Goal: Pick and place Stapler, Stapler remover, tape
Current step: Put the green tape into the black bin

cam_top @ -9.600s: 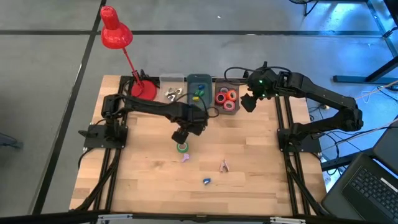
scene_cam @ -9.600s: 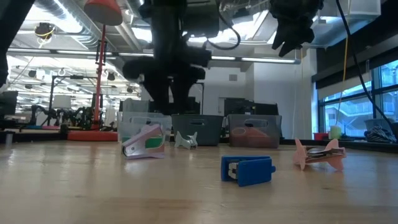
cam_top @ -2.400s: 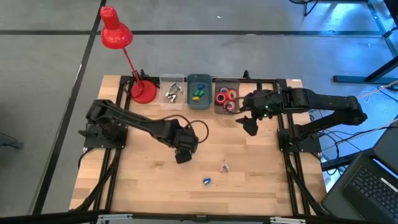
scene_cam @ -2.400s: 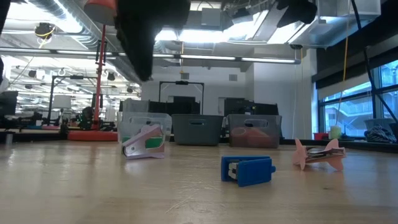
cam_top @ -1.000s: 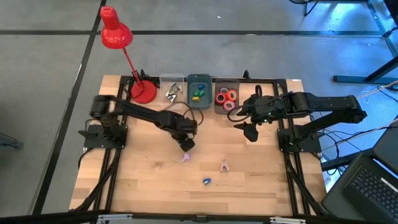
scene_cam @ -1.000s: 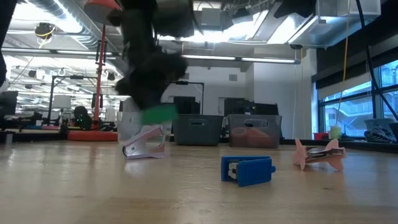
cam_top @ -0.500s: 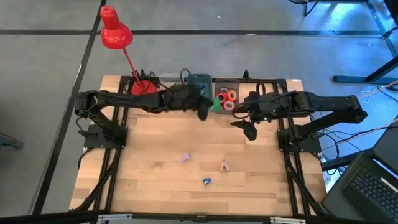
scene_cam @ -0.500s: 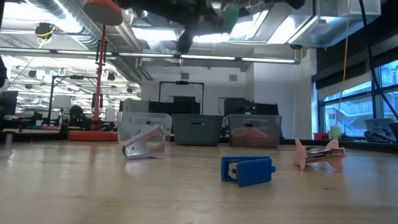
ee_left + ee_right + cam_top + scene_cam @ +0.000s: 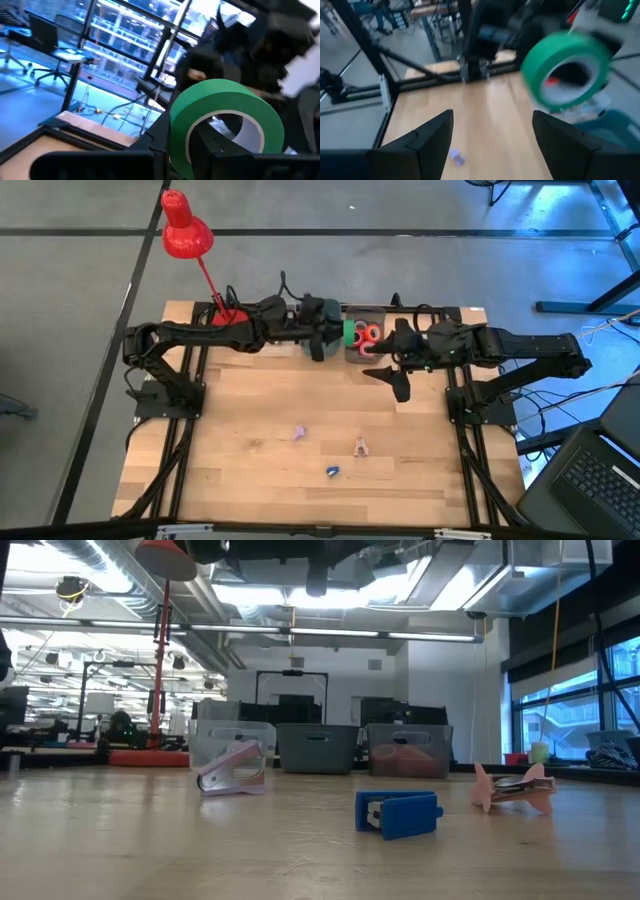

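A: Looking for the left tool (image 9: 338, 338). Where?

B: Raised above the back edge of the pale wooden counter (image 9: 240, 440), reaching across from the left. Clamped on a green ring of tape with a pale core (image 9: 349, 333), pinched through the roll's wall, ring standing on edge in the left wrist view (image 9: 220, 97).

A: And below that green ring?

B: Roughly over the seam between the dark teal plastic bin (image 9: 322, 309) and the grey plastic bin (image 9: 356, 356) beside it. Hard to tell which of the two. Not touching either.

A: Inside the grey bin?

B: Red-orange rings of tape (image 9: 369, 332), lying just beside the held green one as seen from above.

A: Right tool (image 9: 390, 380)?

B: Hanging above the counter just in front of the grey bin, near the left tool but apart from it. Spread wide, nothing between the fingers (image 9: 427, 142); facing the green ring in the right wrist view (image 9: 535, 70).

A: Elsewhere on the counter?

B: Lying loose near the middle and front: a lilac staple remover (image 9: 298, 432), a pink staple remover (image 9: 360, 446), a small blue stapler (image 9: 331, 471). All three well apart from both tools. Off at the back left corner, a red desk lamp (image 9: 186, 230).
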`<act>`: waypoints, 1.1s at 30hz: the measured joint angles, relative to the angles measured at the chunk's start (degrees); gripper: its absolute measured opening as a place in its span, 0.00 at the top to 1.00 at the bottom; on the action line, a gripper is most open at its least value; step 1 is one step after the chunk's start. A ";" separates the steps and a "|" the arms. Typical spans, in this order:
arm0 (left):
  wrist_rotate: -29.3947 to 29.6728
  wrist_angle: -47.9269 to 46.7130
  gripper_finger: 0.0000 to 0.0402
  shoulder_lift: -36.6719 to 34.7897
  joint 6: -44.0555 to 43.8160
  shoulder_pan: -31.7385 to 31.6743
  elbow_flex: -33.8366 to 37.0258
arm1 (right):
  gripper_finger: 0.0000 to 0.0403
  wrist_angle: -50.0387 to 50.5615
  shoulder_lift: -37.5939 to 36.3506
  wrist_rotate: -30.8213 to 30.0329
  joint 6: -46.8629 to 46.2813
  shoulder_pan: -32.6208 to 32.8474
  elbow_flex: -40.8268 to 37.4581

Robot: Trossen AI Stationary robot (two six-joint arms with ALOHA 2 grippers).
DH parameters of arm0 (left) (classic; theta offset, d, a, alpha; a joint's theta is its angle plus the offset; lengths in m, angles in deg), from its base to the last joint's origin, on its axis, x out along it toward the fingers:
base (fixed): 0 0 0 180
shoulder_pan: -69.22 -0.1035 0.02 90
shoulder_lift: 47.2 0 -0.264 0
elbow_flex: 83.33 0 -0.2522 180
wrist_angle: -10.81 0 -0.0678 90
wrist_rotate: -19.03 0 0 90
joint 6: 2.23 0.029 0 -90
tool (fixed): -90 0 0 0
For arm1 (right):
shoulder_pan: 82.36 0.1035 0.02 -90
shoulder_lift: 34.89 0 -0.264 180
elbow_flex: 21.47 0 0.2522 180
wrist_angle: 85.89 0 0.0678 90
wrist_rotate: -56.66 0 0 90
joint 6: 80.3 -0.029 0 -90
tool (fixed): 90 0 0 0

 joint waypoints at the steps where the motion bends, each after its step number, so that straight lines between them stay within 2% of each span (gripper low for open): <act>1: -0.05 0.00 0.92 0.00 0.54 0.26 0.00 | 0.32 -1.02 -0.01 -0.47 0.48 0.00 0.00; 8: -0.36 2.89 0.92 0.83 0.98 0.56 0.00 | 0.32 -6.65 1.34 -1.64 2.54 -0.81 0.00; 16: -3.15 6.03 0.92 2.86 -1.50 0.58 0.00 | 0.32 -7.06 2.92 -1.64 3.02 -1.94 0.00; 25: -3.31 6.93 0.92 3.37 -2.10 0.65 -0.04 | 0.32 -10.07 3.59 -1.43 2.53 -2.82 0.00; 29: -3.31 8.01 0.92 3.37 -2.10 0.60 -0.04 | 0.38 -12.23 5.10 -1.39 2.46 -3.14 0.00; 33: -3.31 8.13 0.92 3.37 -2.10 0.60 -0.04 | 0.52 -13.24 6.21 -1.21 2.45 -3.70 -0.01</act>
